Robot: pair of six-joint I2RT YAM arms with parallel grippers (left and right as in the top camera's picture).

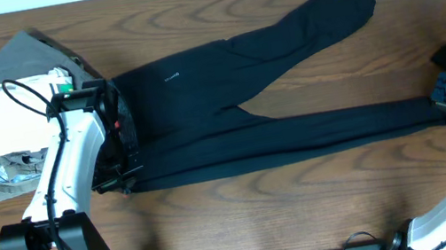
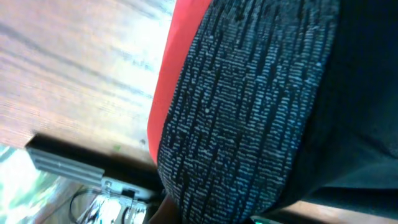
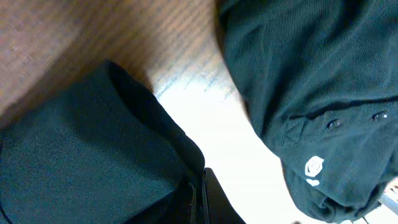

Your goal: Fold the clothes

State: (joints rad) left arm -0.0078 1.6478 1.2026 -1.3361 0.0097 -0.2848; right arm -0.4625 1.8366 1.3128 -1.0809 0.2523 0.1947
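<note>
Dark navy pants (image 1: 228, 97) lie partly on the wooden table, the near side held up by my grippers, waist to the left and two legs spread out to the right. My left gripper (image 1: 121, 175) is at the lower corner of the waistband. The left wrist view is filled by the waistband's knit fabric (image 2: 249, 106) with a red lining beside it, and the fingers are hidden under the cloth. My right gripper (image 1: 443, 106) is at the end of the lower leg. In the right wrist view its fingers (image 3: 202, 196) are shut on the leg cuff (image 3: 81, 155).
A pile of clothes (image 1: 10, 114), grey and white, lies at the left side of the table. A dark green polo shirt (image 3: 323, 87) with buttons and a white logo lies just beyond the right gripper. The table's front edge is well below the pants.
</note>
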